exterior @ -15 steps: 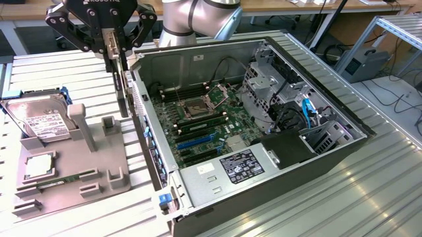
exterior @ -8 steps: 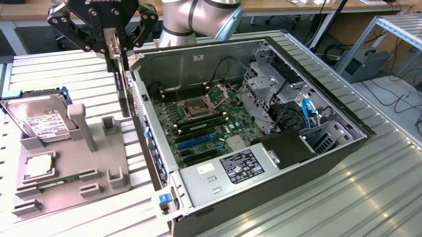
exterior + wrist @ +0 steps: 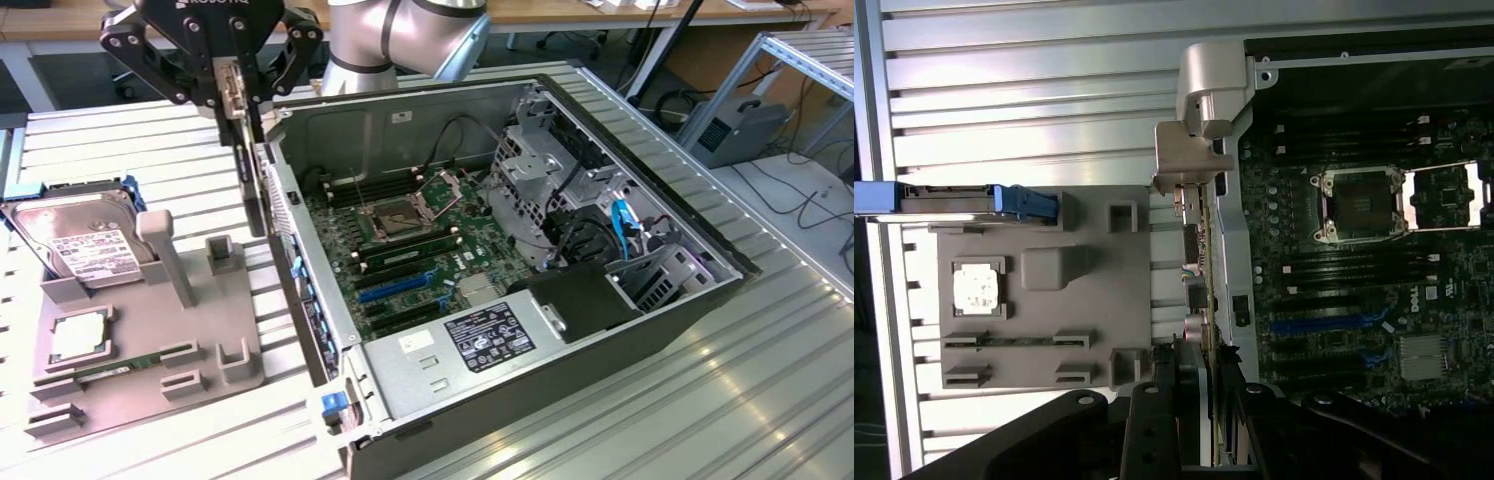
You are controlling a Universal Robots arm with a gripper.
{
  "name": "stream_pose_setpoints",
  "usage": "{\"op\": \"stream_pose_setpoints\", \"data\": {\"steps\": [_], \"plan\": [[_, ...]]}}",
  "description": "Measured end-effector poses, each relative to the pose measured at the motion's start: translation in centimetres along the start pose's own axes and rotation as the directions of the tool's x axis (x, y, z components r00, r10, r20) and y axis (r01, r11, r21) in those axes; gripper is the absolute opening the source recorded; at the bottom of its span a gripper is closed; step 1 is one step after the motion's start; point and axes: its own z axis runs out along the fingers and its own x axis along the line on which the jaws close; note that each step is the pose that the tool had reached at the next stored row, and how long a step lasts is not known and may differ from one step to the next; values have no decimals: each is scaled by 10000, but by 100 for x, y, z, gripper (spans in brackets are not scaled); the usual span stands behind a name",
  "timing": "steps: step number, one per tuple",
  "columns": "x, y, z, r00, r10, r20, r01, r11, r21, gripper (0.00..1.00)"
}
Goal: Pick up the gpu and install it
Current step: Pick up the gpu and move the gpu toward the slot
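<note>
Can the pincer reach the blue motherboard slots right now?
Probably yes: the case lies open and the blue slots are uncovered, though the pincer, gripping the gpu, is outside the case wall.

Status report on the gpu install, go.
Gripper shut on gpu, card hanging upright. Gpu beside gray holder tray, just outside computer case wall, not seated. Case wall between card and blue motherboard slots.

A slatted aluminium worktable (image 3: pixel 747 390) shone with glare. Wooden desks (image 3: pixel 60 22) ran behind it. At the exterior view's right, an aluminium-profile frame (image 3: pixel 807 55) stood near a grey box (image 3: pixel 737 130) and cables (image 3: pixel 771 185) on the pale floor (image 3: pixel 807 238).
</note>
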Motion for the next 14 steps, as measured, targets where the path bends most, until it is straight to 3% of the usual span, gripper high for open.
{"op": "stream_pose_setpoints", "data": {"steps": [14], "plan": [[-60, 4, 6, 10000, 0, 0, 0, 10000, 0, 27]]}}
